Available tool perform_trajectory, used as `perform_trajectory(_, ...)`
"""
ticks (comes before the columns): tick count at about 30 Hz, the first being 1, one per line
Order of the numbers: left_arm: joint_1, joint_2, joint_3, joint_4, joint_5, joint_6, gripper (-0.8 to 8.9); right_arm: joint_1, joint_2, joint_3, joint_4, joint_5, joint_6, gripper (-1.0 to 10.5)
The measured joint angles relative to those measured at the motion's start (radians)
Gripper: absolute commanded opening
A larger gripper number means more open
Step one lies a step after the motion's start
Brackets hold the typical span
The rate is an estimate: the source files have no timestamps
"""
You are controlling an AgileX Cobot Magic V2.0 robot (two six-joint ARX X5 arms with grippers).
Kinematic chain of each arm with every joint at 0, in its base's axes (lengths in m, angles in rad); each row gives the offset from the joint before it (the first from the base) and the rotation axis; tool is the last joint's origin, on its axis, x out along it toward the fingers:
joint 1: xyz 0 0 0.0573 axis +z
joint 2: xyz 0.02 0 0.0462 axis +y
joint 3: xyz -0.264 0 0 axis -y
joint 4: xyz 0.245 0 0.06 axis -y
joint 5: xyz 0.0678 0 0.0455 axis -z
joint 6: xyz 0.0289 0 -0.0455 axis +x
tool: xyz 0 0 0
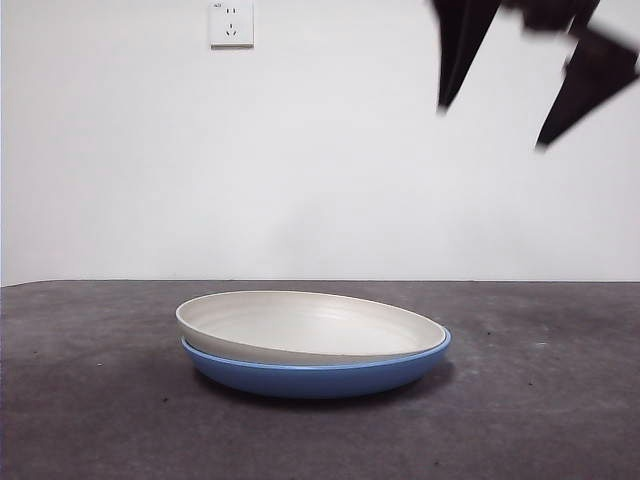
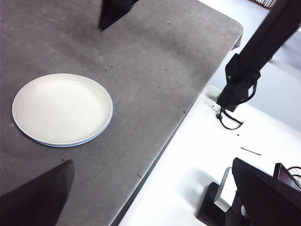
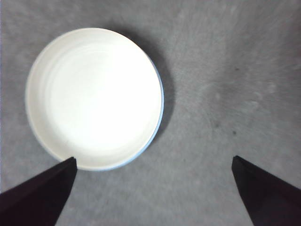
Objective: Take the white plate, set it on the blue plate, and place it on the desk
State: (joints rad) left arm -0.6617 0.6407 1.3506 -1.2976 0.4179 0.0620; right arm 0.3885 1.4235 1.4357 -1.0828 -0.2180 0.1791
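Stacked near the front of the desk (image 1: pixel 90 420), the white plate (image 1: pixel 310 325) sits inside the blue plate (image 1: pixel 320 377). Its seating is slightly uneven: the white rim stands higher on the left side of the front view and settles lower toward the right, where the blue rim shows beside it. From above, in the right wrist view, only a thin blue crescent (image 3: pixel 160 101) shows past the edge of the white plate (image 3: pixel 94 96). The left wrist view likewise shows the white plate (image 2: pixel 62 108) covering nearly all of the blue one (image 2: pixel 101 133).

Right gripper (image 3: pixel 153 188): high over the desk, clear of the stack, jaws spread wide and holding nothing. The plates lie ahead of it and toward one jaw. In the front view its two dark tips (image 1: pixel 520 95) hang at the upper right, well above the plates.

Left gripper (image 2: pixel 155 197): well apart from the plates, out by the desk's edge, jaws spread and holding nothing.

A white wall socket (image 1: pixel 231 23) is mounted on the wall behind the desk.
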Motion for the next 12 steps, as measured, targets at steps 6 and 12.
perform_trajectory(6, 0.000, 0.000, 0.000, 0.000, 0.000, -0.005, 5.99, 0.050, -0.228, 0.000, -0.149, 0.091, 0.000, 5.6)
perform_trajectory(12, 0.000, 0.000, 0.000, 0.000, 0.000, -0.028, 5.99, 0.101, -0.403, 0.000, -0.252, 0.092, 0.001, 5.6)
